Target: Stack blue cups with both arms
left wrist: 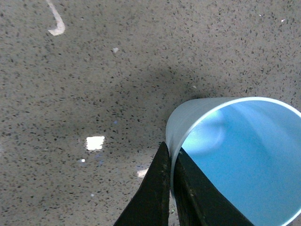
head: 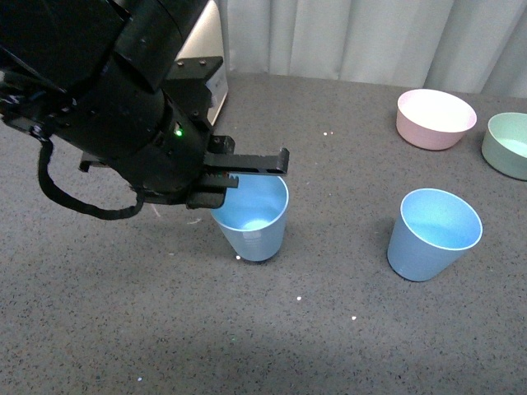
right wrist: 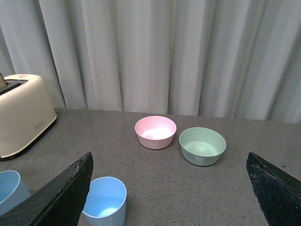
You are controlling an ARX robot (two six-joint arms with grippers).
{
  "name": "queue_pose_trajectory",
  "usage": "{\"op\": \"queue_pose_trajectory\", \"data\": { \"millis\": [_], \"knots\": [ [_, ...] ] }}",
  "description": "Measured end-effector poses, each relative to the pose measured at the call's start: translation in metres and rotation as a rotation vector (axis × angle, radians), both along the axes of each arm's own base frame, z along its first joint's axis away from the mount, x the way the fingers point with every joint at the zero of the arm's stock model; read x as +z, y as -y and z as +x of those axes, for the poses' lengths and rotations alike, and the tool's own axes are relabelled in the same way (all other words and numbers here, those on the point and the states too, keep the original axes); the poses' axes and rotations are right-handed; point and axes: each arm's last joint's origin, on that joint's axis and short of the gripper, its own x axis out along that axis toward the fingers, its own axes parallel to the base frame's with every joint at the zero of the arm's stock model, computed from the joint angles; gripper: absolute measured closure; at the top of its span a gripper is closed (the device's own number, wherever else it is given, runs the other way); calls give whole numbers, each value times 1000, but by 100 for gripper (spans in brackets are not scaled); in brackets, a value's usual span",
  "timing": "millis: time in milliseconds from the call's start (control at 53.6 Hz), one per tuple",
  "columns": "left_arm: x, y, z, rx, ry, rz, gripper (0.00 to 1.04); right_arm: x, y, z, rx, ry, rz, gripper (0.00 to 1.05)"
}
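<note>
Left gripper (head: 247, 173): closed on the near-left rim of the first blue cup (head: 251, 222), one finger inside the wall and one outside, as the left wrist view confirms. This cup stands on the grey table (head: 123, 329). The second blue cup (head: 434, 234) stands free at its 3 o'clock, well apart. Right gripper (right wrist: 169, 160): fingers spread wide, holding nothing. The pink bowl (head: 436, 119) sits at 12 o'clock of the second cup.

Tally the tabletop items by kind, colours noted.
Cups: 2, both blue: gripped cup, free cup
Bowls: 2: pink bowl, green bowl
Toaster: 1
Total: 5
</note>
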Motion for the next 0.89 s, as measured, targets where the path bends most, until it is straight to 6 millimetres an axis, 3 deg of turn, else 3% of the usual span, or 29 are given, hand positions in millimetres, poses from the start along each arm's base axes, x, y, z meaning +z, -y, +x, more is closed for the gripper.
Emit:
{"op": "queue_pose_trajectory", "data": {
  "millis": [336, 652, 783, 895],
  "knots": [
    [-2, 23, 2, 3, -22, -29, 101, 0, 0, 0, 0, 0, 0, 10],
    [-5, 29, 2, -3, -35, -7, 101, 0, 0, 0, 0, 0, 0, 10],
    [-2, 29, 2, 21, -52, -50, 76, 0, 0, 0, 0, 0, 0, 10],
    [19, 28, 1, 52, -16, -105, 53, 0, 0, 0, 0, 0, 0, 10]
  ]
}}
